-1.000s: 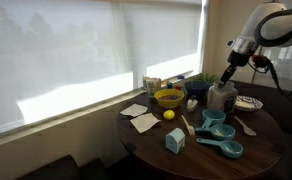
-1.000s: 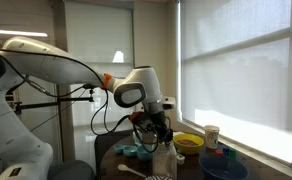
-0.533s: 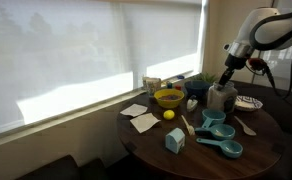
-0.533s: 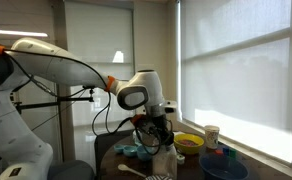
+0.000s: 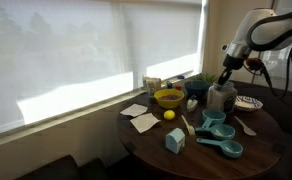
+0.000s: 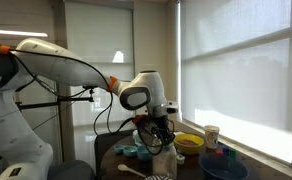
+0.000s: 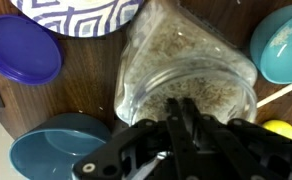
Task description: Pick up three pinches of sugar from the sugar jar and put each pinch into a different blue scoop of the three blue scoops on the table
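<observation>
While daylight fills the blinds (image 5: 86, 50), dark round table (image 5: 154, 150), sugar jar (image 5: 222, 100)

No word, number or brand can be read in any view. The sugar jar (image 7: 186, 55) shows no legible label. The small pale-blue box (image 5: 175, 141), near on the worktop (image 5: 261, 160), is too blurred to tell.

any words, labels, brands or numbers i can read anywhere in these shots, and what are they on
No text is readable in any view.
small pale-blue carton: any print is too small and blurred to read.
sugar jar: no label shows in the wrist view.
plate: only a blue zigzag pattern, no letters.
</observation>
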`<state>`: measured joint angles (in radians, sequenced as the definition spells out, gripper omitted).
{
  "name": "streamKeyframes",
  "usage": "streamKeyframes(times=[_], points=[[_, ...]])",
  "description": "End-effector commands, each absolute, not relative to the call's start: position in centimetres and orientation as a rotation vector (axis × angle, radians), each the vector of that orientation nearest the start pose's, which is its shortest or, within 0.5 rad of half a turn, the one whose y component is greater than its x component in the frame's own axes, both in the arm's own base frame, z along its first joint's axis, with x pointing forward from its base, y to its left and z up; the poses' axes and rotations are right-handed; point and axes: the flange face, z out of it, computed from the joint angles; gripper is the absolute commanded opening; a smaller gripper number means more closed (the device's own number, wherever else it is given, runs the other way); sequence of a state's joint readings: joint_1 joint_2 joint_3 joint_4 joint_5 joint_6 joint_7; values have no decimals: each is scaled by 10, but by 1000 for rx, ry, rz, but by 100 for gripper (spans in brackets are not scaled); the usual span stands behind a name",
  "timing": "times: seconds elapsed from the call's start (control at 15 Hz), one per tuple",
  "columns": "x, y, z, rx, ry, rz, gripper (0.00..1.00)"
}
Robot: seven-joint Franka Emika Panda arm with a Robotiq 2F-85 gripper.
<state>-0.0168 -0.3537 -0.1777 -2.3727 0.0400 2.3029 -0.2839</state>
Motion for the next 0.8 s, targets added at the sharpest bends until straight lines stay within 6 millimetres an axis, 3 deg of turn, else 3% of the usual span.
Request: streamKeyframes(times=[0.0, 0.33, 0.73], points=[[465, -90, 475, -3084, -127, -408, 0], [463, -91, 479, -3082, -128, -407, 1], [450, -94, 511, -3075, -126, -450, 1]])
